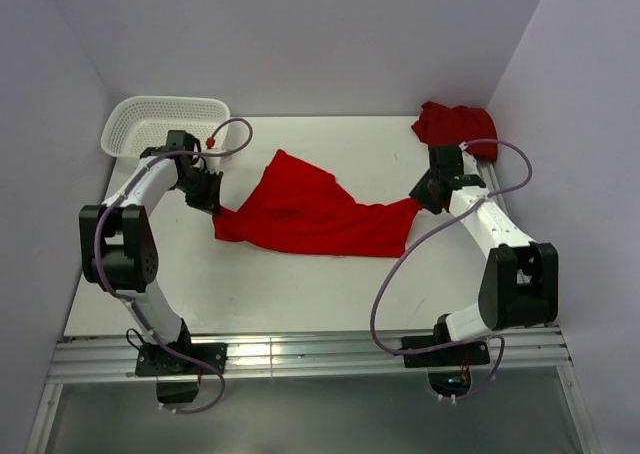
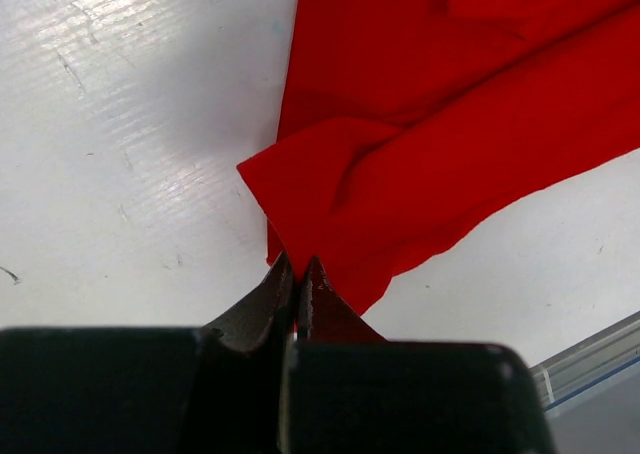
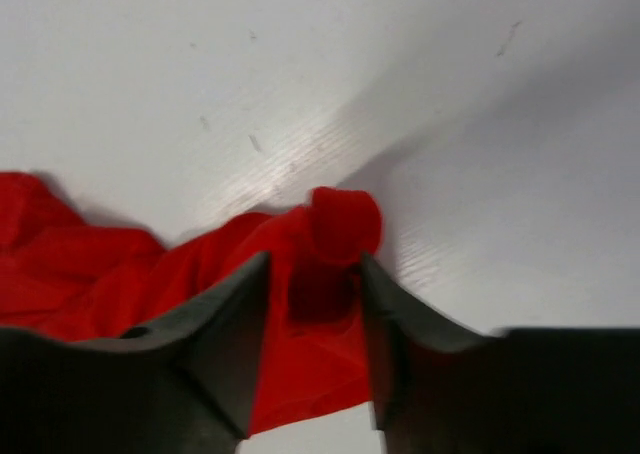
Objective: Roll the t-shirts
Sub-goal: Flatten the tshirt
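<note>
Top external: red t-shirt [image 1: 310, 214] creased, spread sideways on table [image 1: 300, 294].

Plain red t-shirts [image 1: 310, 214], white basket [image 1: 150, 124], white table [image 1: 300, 294].

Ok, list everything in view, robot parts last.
spread t-shirt: one, red, mid-table, reaching from claw to claw
bunched t-shirt: one, red, far right corner
basket: one, white mesh, far left corner
table: one, white, under everything
rail: one, silver, near edge
cables: two, lilac, looping off the arms
left arm: one, white and black, near left
right arm: one, white and black, near right
left claw: one, black, shut on the spread t-shirt's corner
right claw: one, black, jaws apart around that shirt's other end
</note>
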### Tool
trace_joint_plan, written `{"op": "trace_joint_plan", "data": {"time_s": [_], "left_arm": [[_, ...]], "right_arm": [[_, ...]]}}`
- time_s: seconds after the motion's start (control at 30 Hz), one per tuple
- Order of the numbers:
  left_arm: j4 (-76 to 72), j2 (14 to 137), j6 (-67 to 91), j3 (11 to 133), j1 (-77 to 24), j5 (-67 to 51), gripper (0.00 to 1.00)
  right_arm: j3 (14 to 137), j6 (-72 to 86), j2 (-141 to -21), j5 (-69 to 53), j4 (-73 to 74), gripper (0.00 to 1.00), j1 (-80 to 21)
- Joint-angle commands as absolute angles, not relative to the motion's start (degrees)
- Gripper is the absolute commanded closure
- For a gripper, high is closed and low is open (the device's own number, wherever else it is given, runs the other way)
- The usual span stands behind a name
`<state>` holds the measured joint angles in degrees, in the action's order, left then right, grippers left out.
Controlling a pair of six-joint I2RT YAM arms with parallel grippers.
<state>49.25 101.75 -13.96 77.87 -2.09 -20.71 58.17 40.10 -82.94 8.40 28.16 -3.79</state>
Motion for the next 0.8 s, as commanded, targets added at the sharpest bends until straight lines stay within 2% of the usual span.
{"op": "trace_joint_plan", "data": {"time_s": [0.0, 0.07, 0.17, 0.4, 0.67, 0.77], "left_arm": [[47.1, 101.3, -15.4, 77.0, -2.8, -21.4, 1.00], [47.0, 101.4, -15.6, 76.6, -3.0, -21.4, 1.00], [46.8, 101.7, -15.6, 76.4, -3.2, -21.4, 1.00], [46.5, 101.7, -16.0, 75.7, -3.3, -21.4, 1.00], [46.2, 101.5, -16.2, 75.1, -3.3, -21.4, 1.00], [46.3, 101.4, -16.3, 75.1, -3.3, -21.2, 1.00]], "right_arm": [[56.6, 40.3, -79.2, 6.5, 24.1, 0.46, -3.7], [53.6, 40.7, -77.2, 6.5, 23.4, 0.37, -3.7], [47.6, 42.4, -73.1, 5.5, 21.3, 0.36, -4.0], [37.4, 46.1, -66.8, 5.9, 16.1, 0.35, -6.9], [34.0, 46.7, -71.5, 4.5, 11.2, 0.36, -7.9], [34.1, 46.8, -74.0, 3.8, 9.4, 0.41, -7.9]]}}
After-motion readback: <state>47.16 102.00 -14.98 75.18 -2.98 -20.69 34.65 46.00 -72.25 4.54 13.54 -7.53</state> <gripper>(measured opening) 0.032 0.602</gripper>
